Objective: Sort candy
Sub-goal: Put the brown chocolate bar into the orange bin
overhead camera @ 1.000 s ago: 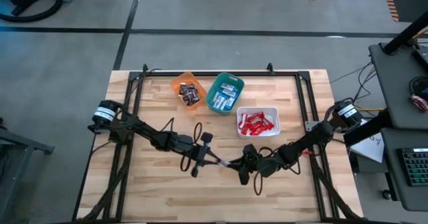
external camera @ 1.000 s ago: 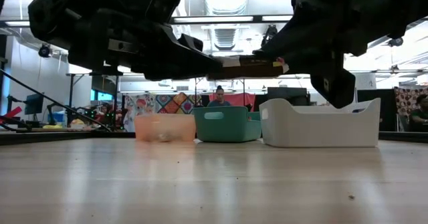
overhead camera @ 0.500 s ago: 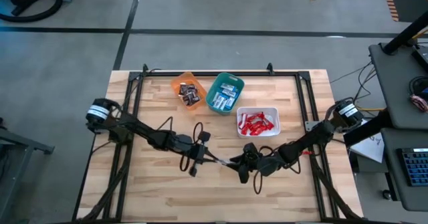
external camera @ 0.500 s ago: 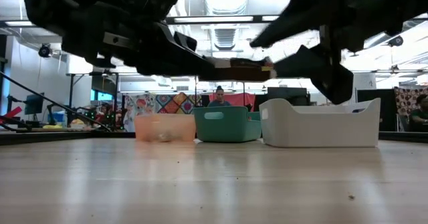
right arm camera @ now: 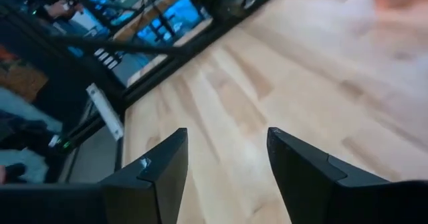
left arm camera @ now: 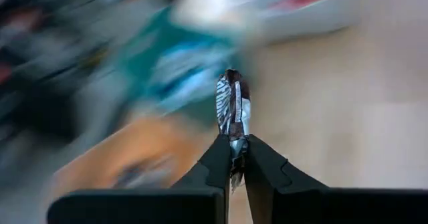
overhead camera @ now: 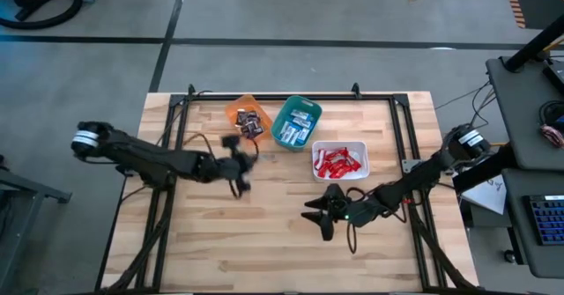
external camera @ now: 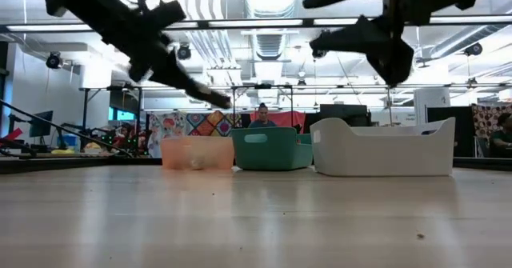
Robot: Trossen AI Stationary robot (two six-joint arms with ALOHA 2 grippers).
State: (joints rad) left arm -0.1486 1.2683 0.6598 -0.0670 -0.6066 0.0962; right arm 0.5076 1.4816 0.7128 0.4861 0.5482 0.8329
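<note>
Candy, small dark-brown foil-wrapped bar point(left arm camera: 232, 110) | pinched by one end in left gripper point(left arm camera: 234, 158) over table's middle | likely light, crinkly, slippery; mid-body grip safer | right gripper point(right arm camera: 227, 158) spread, empty

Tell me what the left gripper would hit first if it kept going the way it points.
Probably the orange bin. The left gripper, jaws shut on a dark candy, points roughly that way; depth is unclear.

Three bins point(overhead camera: 298, 124) behind both claws

The left gripper point(left arm camera: 232, 158) has pulled the dark-wrapped candy point(left arm camera: 231, 110) away — right gripper point(overhead camera: 319, 215) now open.
</note>
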